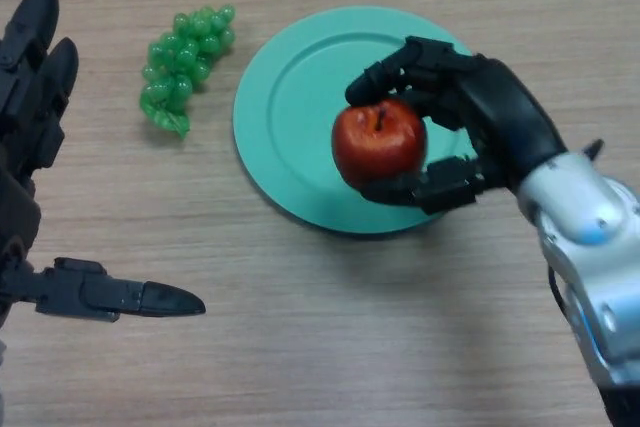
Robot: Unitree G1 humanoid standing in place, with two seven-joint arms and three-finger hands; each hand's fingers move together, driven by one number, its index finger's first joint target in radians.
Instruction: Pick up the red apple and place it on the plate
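Observation:
The red apple [378, 140] is held in my right hand [480, 117], whose fingers curl over its top and whose thumb presses it from below. The apple is over the near part of the teal plate [290, 97], which lies on the wooden table at the centre. I cannot tell whether the apple touches the plate or hangs just above it. My left hand [35, 77] is at the left edge, fingers straight, thumb stretched out to the right, holding nothing.
A bunch of green grapes [182, 62] lies on the table just left of the plate. The wooden tabletop [330, 347] stretches in front of the plate.

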